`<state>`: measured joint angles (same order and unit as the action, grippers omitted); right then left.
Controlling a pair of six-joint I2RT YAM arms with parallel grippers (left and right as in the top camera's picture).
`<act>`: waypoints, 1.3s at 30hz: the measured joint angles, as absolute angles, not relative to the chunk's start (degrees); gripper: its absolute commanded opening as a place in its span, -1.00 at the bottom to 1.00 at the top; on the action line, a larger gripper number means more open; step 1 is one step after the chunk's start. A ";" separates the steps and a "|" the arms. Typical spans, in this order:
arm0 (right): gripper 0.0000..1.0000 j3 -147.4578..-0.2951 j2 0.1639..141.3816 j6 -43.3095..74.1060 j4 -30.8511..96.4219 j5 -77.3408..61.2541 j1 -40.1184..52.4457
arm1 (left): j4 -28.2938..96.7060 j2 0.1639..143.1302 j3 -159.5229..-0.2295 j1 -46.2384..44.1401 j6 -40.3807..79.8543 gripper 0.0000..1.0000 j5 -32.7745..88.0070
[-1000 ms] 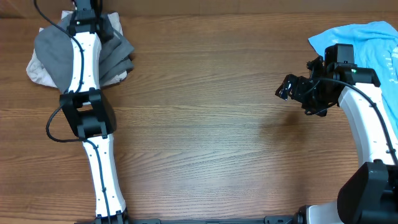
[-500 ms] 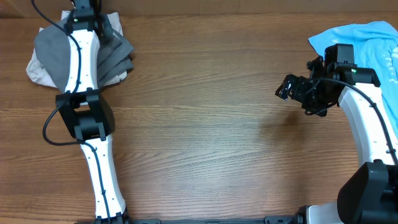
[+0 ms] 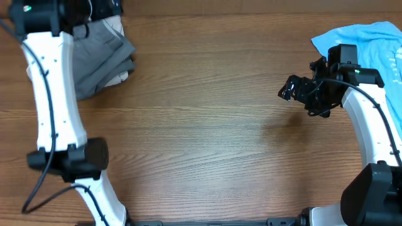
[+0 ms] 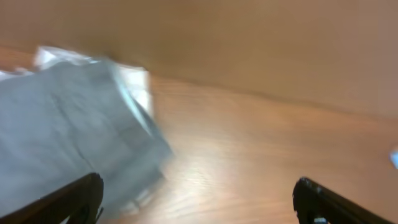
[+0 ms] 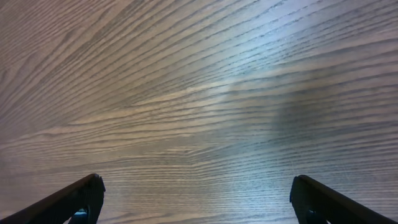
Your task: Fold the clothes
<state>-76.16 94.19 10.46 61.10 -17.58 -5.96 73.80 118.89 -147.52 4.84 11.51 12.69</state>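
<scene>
bench (image 3: 207, 125): brown wood-grain top, grain running left-right in overhead, glossy sheen, faint darker shadow patch right of centre.

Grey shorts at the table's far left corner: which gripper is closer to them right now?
Left. The left gripper is open high above the grey shorts; the right gripper is open far across the table, near the blue shirt.

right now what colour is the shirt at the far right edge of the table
The shirt is light blue, seen best in the overhead view.
</scene>
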 measured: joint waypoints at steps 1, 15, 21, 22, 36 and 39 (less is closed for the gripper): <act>1.00 -76.16 94.19 10.46 61.10 -17.58 -5.96 | 75.96 117.80 -147.52 4.84 11.49 1.00 14.68; 1.00 -76.16 94.19 10.48 61.10 -17.56 -5.98 | 96.49 96.97 -146.80 4.84 10.13 0.99 22.65; 1.00 -76.16 94.19 10.48 61.08 -17.54 -5.96 | 96.51 82.28 -140.09 4.84 8.38 1.00 25.08; 1.00 -76.16 94.19 10.46 61.08 -17.56 -5.96 | 96.57 79.35 -138.19 4.84 8.14 0.99 25.80; 1.00 -76.16 94.19 10.50 61.08 -17.58 -5.96 | 97.03 41.60 -114.24 4.84 7.07 0.99 28.73; 1.00 -76.16 94.19 10.46 61.08 -17.56 -5.96 | 96.97 37.60 -113.97 4.84 7.07 1.00 28.77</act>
